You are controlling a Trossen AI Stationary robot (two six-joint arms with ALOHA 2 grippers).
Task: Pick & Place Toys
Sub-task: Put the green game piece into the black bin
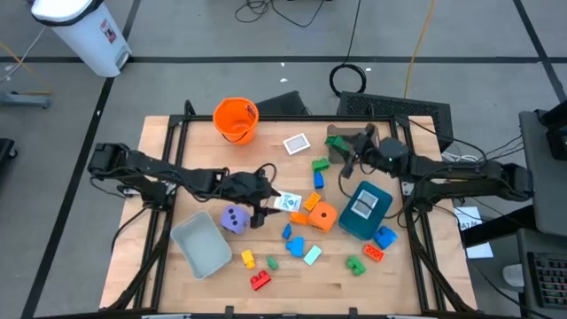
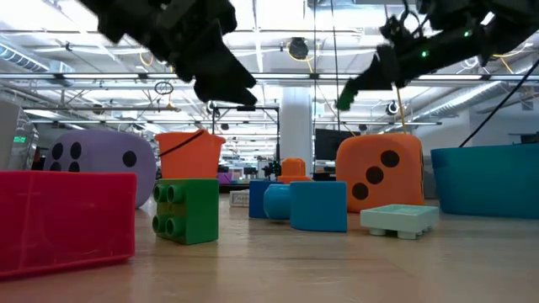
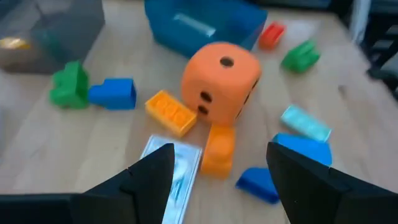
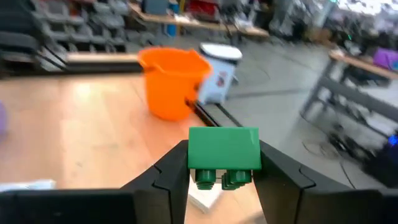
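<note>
Both jaws differ: the right gripper (image 4: 224, 177) squeezes a green block (image 4: 224, 149), held up at about one o'clock over the wooden table (image 1: 354, 292); the left gripper (image 3: 217, 180) is open, empty, above a white card (image 3: 177, 165) near the middle. A loose squeeze could drop the block. Behind is a big room with shelves and grey floor.
</note>
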